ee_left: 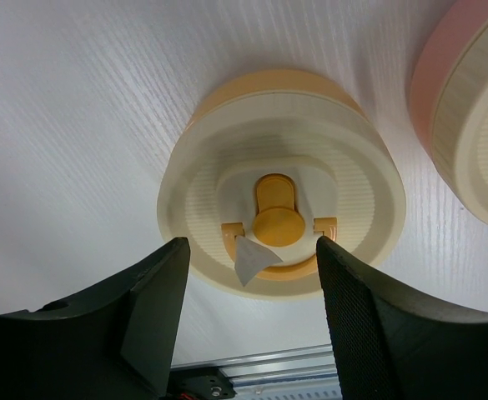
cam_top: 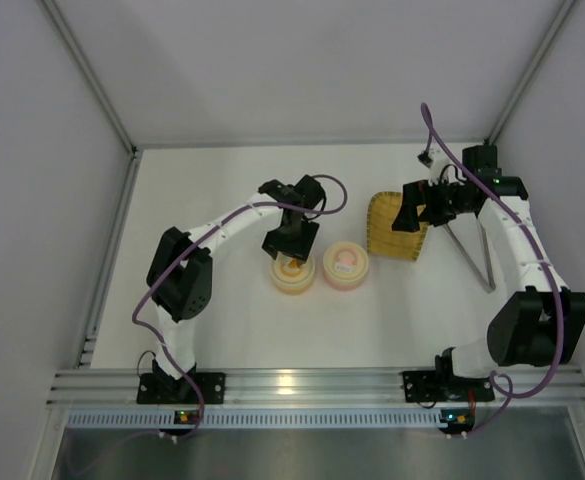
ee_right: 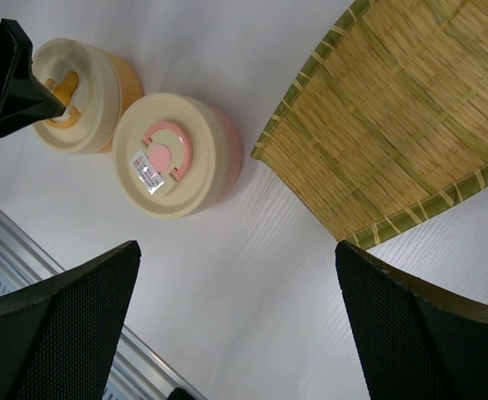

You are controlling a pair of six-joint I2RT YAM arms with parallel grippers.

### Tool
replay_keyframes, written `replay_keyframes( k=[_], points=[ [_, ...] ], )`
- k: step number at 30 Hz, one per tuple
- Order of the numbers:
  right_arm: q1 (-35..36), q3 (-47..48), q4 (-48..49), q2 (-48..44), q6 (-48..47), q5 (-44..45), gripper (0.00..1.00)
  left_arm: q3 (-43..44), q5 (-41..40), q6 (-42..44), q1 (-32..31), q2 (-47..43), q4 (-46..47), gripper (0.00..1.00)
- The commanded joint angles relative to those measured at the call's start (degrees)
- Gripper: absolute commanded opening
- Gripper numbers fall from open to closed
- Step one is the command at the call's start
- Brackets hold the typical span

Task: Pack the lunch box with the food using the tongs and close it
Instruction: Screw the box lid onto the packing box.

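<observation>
The left claw (ee_left: 252, 250) hangs released over the lid (ee_left: 227, 158) of the yellow tub (ee_left: 227, 93); the right claw (ee_right: 237, 258) gapes too. Lid looks light, stiff, slick: pinch its knob (ee_left: 277, 218).

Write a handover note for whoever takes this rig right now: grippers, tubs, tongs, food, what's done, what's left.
Left gripper: open, hovering over the yellow tub, with its jaws either side of the lid knob and not gripping.
Right gripper: open and empty, above the edge of the woven tray.
Things: the yellow tub and pink tub stand side by side, both with lids on. The tongs lie unheld on the table, right of the tray. No food is in view.
Done: unclear; I cannot tell whether the tubs are filled.
Left: check the contents; if they are empty, open the tubs, pack with the tongs and close.
</observation>
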Motion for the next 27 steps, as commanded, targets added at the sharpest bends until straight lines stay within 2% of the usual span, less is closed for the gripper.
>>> replay_keyframes(
  k=[1, 11, 16, 22, 25, 27],
  points=[
    [-0.87, 0.44, 1.03, -1.68, -0.99, -1.30, 0.99, 1.64, -1.38, 0.25, -0.56, 0.10, 1.31, 0.68],
    [-0.87, 0.44, 1.03, -1.42, -0.90, -1.39, 0.99, 1.82, 0.02, -0.19, -1.44, 1.85, 1.66, 0.68],
    [-0.87, 0.79, 0.85, -1.33, -0.99, -1.56, 0.99, 1.55, -0.24, -0.45, -1.52, 3.00, 1.49, 0.57],
    [-0.87, 0.79, 0.85, -1.07, -1.08, -1.56, 0.99, -0.64, -0.59, 0.25, -1.61, 2.21, 2.36, 0.56],
    [-0.87, 0.97, 0.77, -0.89, -1.08, -1.83, 0.99, -0.82, -0.42, 0.52, -1.61, 2.12, 2.19, 0.57],
    [-0.87, 0.97, 0.77, -0.72, -1.08, -1.91, 0.99, -0.82, 0.89, 0.25, -1.61, 1.95, 1.93, 0.63]
  ],
)
